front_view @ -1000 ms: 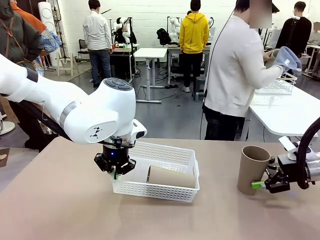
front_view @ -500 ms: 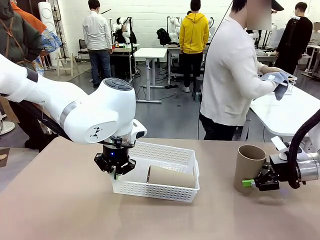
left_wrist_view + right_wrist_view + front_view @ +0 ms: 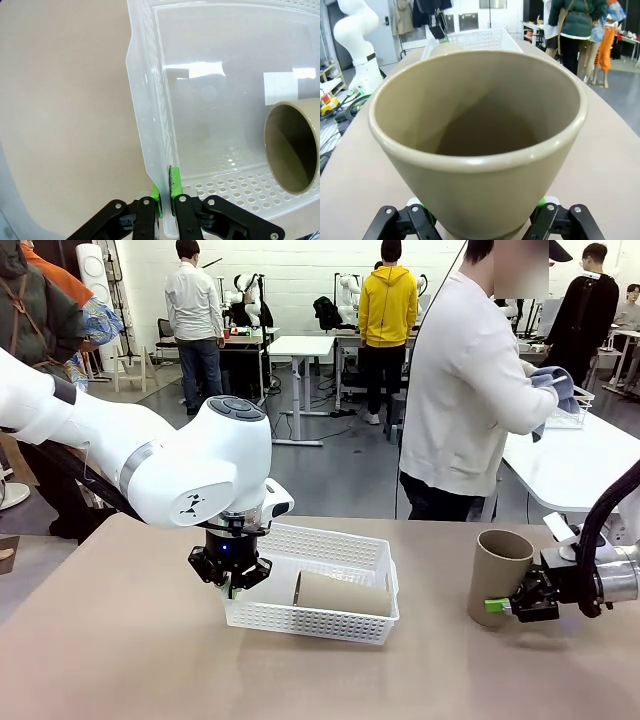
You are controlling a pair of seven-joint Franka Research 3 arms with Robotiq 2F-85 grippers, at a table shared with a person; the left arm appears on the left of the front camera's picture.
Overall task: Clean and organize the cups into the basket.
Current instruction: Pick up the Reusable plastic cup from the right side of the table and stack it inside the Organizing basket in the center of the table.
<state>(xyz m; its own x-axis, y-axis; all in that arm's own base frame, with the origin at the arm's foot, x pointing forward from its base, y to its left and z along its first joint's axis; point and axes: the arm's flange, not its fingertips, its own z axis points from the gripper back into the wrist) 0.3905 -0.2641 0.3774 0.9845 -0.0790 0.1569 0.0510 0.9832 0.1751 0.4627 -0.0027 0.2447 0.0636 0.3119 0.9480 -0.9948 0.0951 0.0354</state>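
Note:
A white perforated basket (image 3: 312,621) sits left of centre on the table. My left gripper (image 3: 232,584) points down and is shut on its left wall; the left wrist view shows the green pads clamping that wall (image 3: 150,125) at my left gripper (image 3: 166,197). One tan cup (image 3: 340,593) lies on its side inside the basket, its open mouth (image 3: 292,145) facing left. A second tan cup (image 3: 500,575) stands upright on the table at the right. My right gripper (image 3: 498,606) comes in sideways and holds its base, with pads on both sides of the cup (image 3: 480,150).
A person stands at the far side, turned toward a white side table (image 3: 570,465) and working a blue cloth (image 3: 555,385) in both hands. Bare tabletop (image 3: 430,670) lies between the basket and the upright cup. The basket (image 3: 470,37) shows beyond the cup in the right wrist view.
My right gripper slid left onto the upright cup's base, and the cup shifted slightly left. The person lowered the blue cloth. The left arm and basket stayed still.

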